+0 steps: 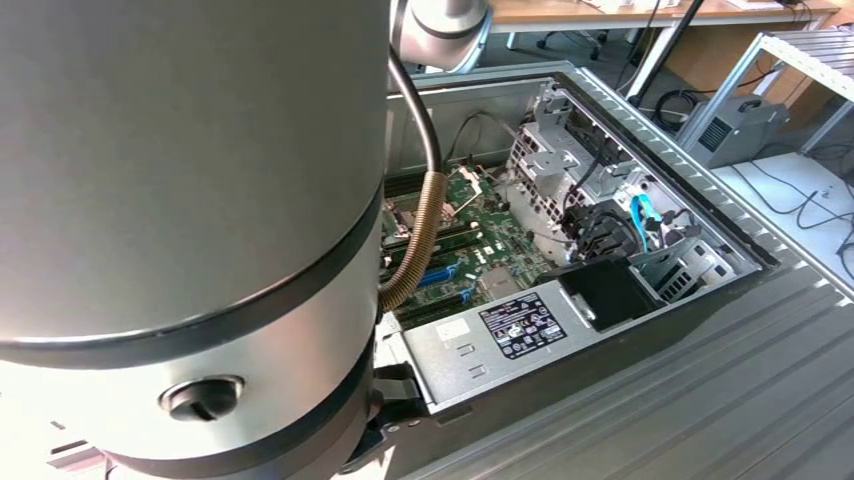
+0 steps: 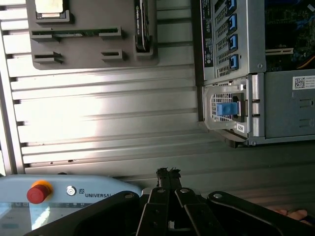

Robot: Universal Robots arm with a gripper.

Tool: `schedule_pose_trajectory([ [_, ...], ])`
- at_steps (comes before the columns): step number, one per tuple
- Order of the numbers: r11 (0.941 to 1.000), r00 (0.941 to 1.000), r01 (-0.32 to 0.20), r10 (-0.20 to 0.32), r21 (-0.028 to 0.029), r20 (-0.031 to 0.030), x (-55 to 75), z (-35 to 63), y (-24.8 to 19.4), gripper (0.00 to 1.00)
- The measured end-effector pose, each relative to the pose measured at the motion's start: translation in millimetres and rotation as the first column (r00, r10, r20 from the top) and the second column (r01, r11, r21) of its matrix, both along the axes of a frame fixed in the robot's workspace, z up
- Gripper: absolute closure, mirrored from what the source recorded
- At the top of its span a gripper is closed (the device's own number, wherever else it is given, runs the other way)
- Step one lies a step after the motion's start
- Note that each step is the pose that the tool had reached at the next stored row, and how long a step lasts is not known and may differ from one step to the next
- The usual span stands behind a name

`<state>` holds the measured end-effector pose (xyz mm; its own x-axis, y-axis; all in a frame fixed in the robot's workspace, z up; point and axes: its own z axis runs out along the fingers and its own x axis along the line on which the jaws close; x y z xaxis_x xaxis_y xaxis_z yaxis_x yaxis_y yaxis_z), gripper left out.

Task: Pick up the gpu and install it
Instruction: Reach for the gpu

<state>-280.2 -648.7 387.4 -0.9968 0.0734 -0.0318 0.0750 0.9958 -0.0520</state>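
- The arm: its thick grey link rises just beside the case, and the wrist points down at the ribbed table outside the case.
- The tray: it lies on the table near the case.
- The gpu: what I take for it is a dark card on edge, standing in the tray slot nearest the case. It is not yet picked up.
- The gripper: it hangs over the table outside the case and apart from the tray, fingers clenched together on nothing.
- The step, as I judge it: the approach to the pick. A grasp calls for parted fingers lined up across the card's thin edge.
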Motion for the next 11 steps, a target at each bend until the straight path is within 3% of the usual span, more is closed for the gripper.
schedule_pose_trajectory([
  [4,1.0,1.0,0.0,0.0,0.0001,0.0,-0.2,-0.5,2.7,0.89],
  [11,1.0,1.0,0.0,0.0,0.0,-0.0001,-0.1,-1.4,16.4,0.89],
])
